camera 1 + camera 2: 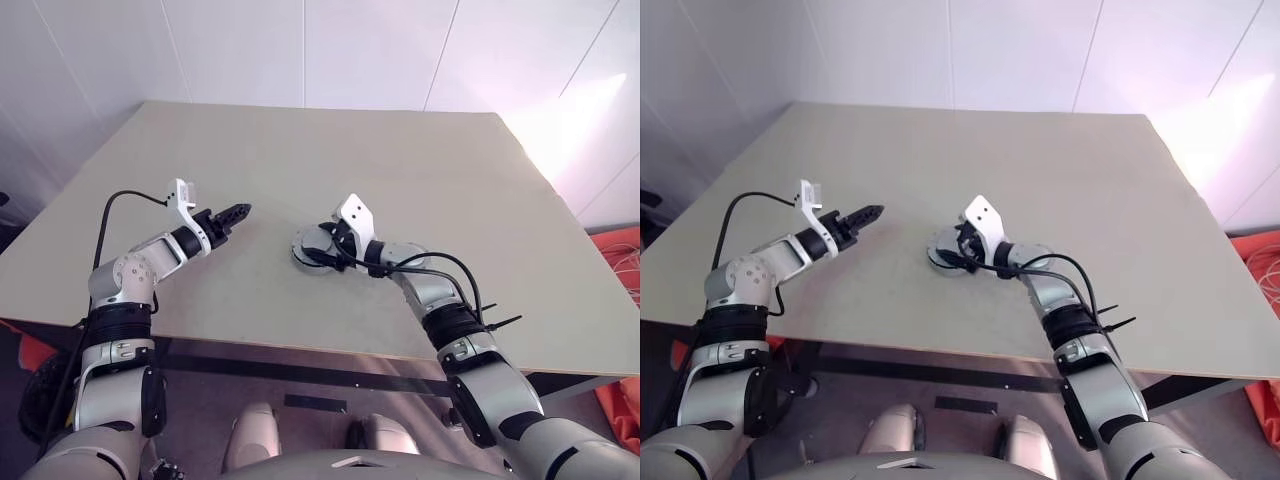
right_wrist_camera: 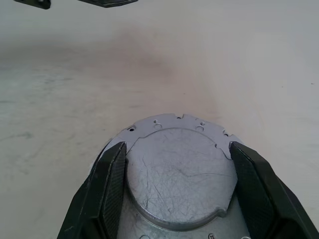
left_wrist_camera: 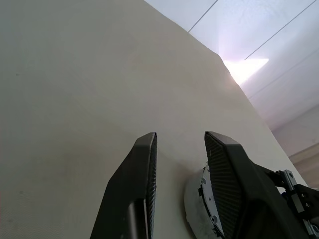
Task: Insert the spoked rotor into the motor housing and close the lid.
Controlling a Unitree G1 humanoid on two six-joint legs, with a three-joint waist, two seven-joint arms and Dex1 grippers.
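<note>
- Housing [image 2: 177,174] sat on table [image 1: 400,170], between right gripper [image 2: 174,191] fingers, apart, straddling its rim.
- Looked rigid, smooth metal, probably slippery; grip across rim.
- Left gripper [image 1: 236,213] apart, empty, hovering nearby.

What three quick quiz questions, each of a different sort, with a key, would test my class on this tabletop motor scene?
1. True or false: the left gripper holds the lid.
2. Multiple choice: the right gripper has its fingers
A. on either side of the round grey motor housing
B. raised high above the table
C. wrapped round a cable
3. Fill in: the grey housing rests on the ____.

Key
1. False. Its fingers are apart with nothing between them, and it hovers to the side of the housing.
2. A. The closed grey top sits between the two black fingers.
3. Table.
</note>
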